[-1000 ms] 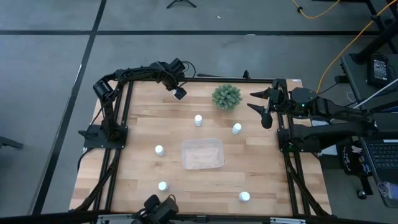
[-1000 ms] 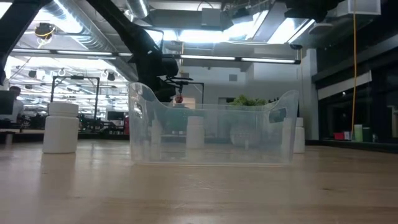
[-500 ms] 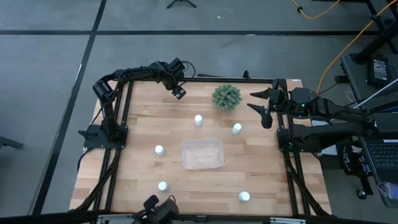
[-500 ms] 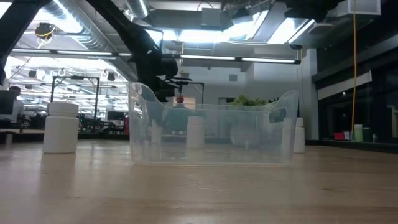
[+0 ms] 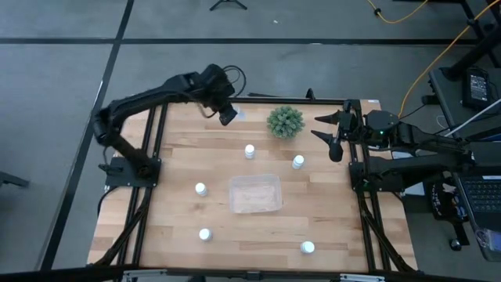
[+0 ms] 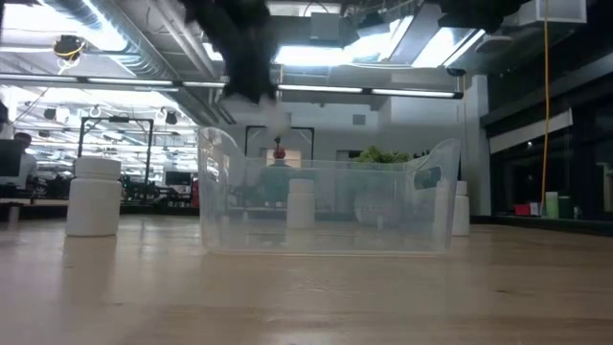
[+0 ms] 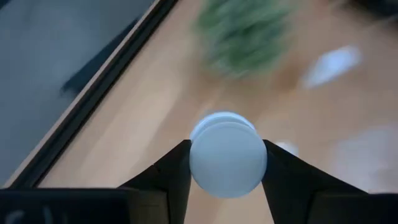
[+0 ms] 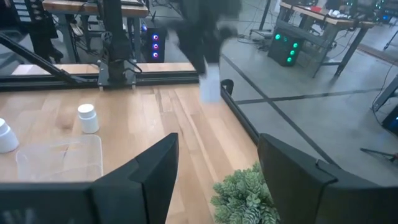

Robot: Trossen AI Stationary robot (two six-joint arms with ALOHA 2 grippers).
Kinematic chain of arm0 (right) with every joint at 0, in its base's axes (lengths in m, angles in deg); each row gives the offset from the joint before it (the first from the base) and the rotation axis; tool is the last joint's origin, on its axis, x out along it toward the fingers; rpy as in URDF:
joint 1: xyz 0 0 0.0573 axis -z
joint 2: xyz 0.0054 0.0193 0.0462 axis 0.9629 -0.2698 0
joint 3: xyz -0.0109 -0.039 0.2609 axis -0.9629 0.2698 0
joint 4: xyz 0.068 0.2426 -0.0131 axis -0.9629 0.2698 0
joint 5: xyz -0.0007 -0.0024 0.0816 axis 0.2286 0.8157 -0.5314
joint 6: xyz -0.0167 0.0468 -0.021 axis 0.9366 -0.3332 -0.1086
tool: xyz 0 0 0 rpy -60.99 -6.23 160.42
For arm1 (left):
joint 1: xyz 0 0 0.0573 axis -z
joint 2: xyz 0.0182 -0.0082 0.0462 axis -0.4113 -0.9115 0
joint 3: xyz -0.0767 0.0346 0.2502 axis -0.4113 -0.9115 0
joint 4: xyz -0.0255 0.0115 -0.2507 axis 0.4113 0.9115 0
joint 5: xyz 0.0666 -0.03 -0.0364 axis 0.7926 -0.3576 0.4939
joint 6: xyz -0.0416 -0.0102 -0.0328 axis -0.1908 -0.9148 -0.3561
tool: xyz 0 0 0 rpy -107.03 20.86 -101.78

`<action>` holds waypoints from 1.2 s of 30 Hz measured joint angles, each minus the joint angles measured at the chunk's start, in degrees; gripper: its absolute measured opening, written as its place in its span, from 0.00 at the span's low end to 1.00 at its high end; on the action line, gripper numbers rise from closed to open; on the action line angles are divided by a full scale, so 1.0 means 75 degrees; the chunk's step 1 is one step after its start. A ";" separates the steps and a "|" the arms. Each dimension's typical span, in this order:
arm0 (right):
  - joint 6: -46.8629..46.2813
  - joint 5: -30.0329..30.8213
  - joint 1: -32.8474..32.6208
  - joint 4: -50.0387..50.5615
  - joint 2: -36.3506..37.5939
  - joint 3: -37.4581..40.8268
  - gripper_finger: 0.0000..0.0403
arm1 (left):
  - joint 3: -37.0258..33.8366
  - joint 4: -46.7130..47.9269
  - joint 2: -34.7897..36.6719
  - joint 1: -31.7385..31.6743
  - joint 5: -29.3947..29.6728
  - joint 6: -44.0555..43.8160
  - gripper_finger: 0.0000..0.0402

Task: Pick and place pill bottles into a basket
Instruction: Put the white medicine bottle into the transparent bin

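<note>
left jaws (image 7: 227,171) pinch a pill bottle (image 7: 227,154) between them; right jaws (image 8: 214,171) spread.

Left arm (image 5: 156,92): black, slim tubular links with rounded joint housings; a thin black cable loops off the wrist end. Base is a black block on the frame rail. Left gripper (image 7: 227,163): two matte black, wedge-shaped fingers (image 7: 168,177) with flat inner faces.

Right arm (image 5: 415,141): black, bulkier boxy links, a small green light on the wrist housing. Right gripper (image 5: 329,128): two pointed black fingers (image 8: 152,171), broad and angular, smooth matte finish, no visible markings.
</note>
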 joint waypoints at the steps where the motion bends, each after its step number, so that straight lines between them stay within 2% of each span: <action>1: 0.0048 0.0001 0.0001 -0.0001 0.0000 0.0000 0.55 | 0.0054 -0.0103 0.0233 0.0174 -0.0169 -0.0109 0.39; 7: 0.0432 0.0001 0.0000 -0.0004 -0.0003 0.0000 0.55 | 0.0170 -0.1632 0.1074 0.1590 -0.0541 -0.0858 0.39; 13: 0.0493 0.0001 0.0001 -0.0006 -0.0003 0.0000 0.55 | 0.0175 -0.1914 0.0825 0.3181 -0.0414 -0.1643 0.39; 17: 0.0493 -0.0002 0.0001 -0.0004 -0.0003 0.0003 0.55 | 0.0166 -0.1695 0.0382 0.4019 -0.0142 -0.1794 0.39; 21: 0.0460 -0.0005 0.0001 -0.0009 -0.0003 0.0003 0.55 | 0.0163 -0.1261 -0.0069 0.4489 0.0072 -0.1991 0.39; 27: -0.0054 -0.0008 0.0001 -0.0466 -0.0003 0.0003 0.55 | 0.0154 0.0044 -0.0418 0.4981 0.0143 -0.2196 0.39; 33: -0.0613 -0.0027 -0.0002 -0.1034 0.0000 0.0003 0.55 | 0.0154 0.0841 -0.0424 0.5350 0.0596 -0.1633 0.39; 36: -0.0730 -0.0318 0.0001 -0.1144 0.0000 0.0003 0.55 | 0.0120 0.0986 -0.0424 0.5392 0.0842 -0.1386 0.39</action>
